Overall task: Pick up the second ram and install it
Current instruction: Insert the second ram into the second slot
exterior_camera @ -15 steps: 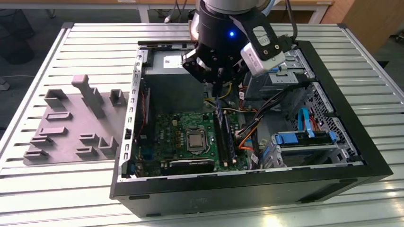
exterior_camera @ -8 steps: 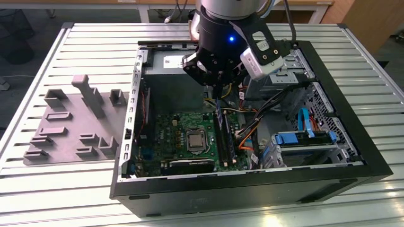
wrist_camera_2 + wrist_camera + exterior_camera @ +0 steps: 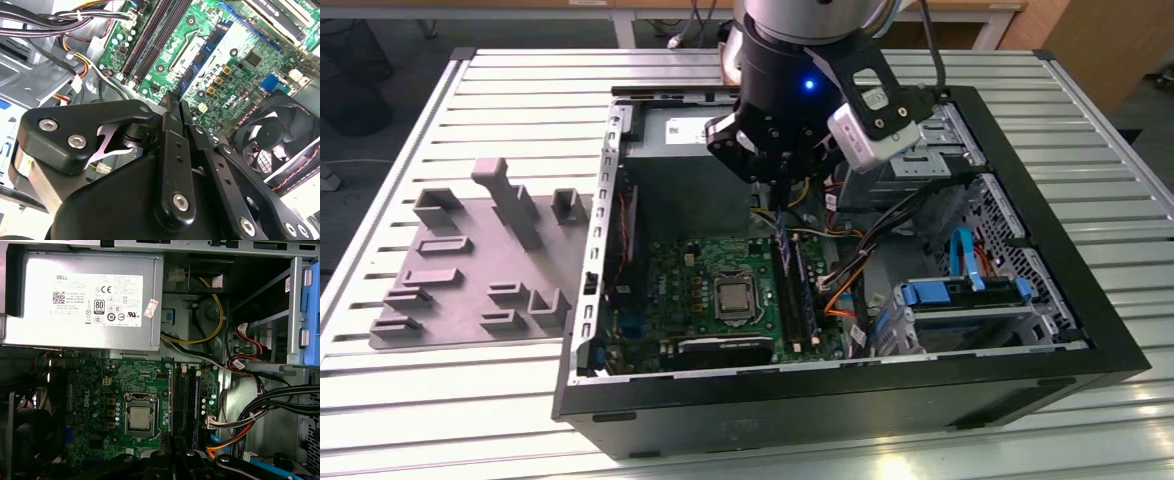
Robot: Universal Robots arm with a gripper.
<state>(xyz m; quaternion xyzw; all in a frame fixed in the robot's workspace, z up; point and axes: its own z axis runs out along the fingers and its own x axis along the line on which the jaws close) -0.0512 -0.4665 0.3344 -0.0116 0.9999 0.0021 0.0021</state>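
Noted at the exterior view's left: grey holder tray on the tabletop. Centre: open computer case, laid flat to expose the motherboard. Gripper poised over the memory slots. Fingers clenched, apparently pinching the second ram by one end, presumably for alignment.

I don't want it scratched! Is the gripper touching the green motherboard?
Apart. In the exterior view, the gripper hangs clear above the motherboard, with open space between them.
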